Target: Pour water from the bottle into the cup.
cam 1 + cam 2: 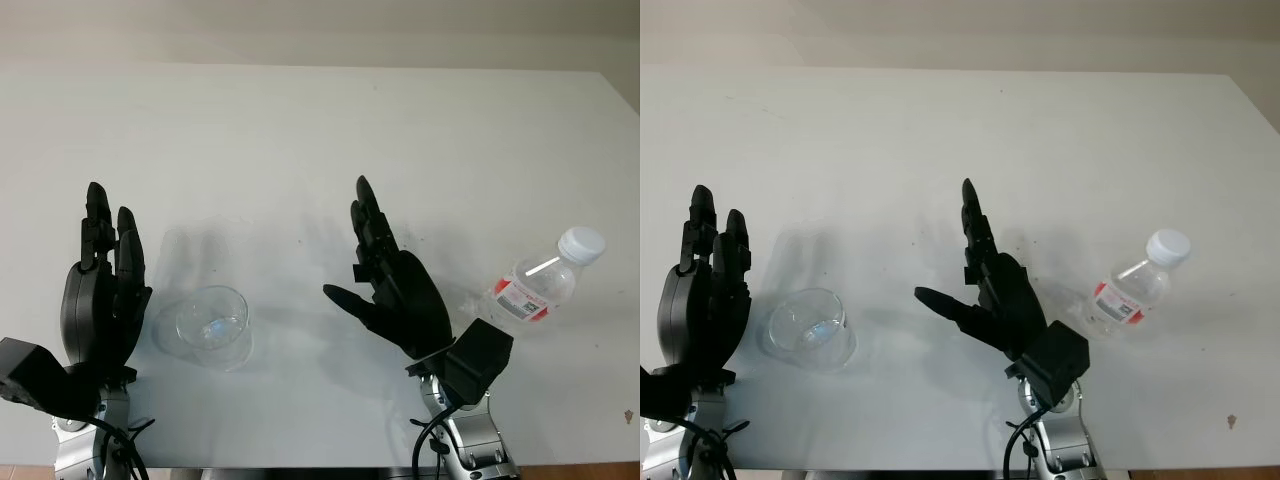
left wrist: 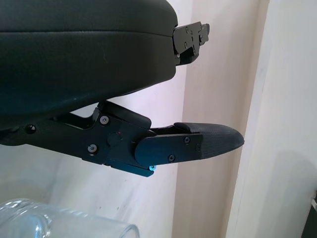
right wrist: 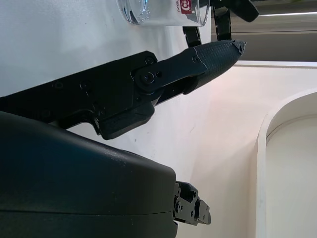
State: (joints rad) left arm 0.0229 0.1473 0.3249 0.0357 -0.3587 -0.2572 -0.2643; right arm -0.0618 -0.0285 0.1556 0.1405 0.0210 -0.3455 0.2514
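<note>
— Where's the clear plastic water bottle with the white cap and red label (image 1: 535, 283)?

— Standing on the white table (image 1: 300, 130) at the right, capped, just beside the right hand (image 1: 395, 285).

— And the clear, round glass cup (image 1: 212, 325)?

— Near the front edge, just beside the left hand (image 1: 100, 300). Both black hands hold nothing, fingers extended.

— What do the wrist views add?

— The right wrist view catches the cup's base and label (image 3: 163, 10) past the thumb; the left shows the cup's rim (image 2: 64, 225).

— Counts?

— One bottle, one cup, two hands.
</note>
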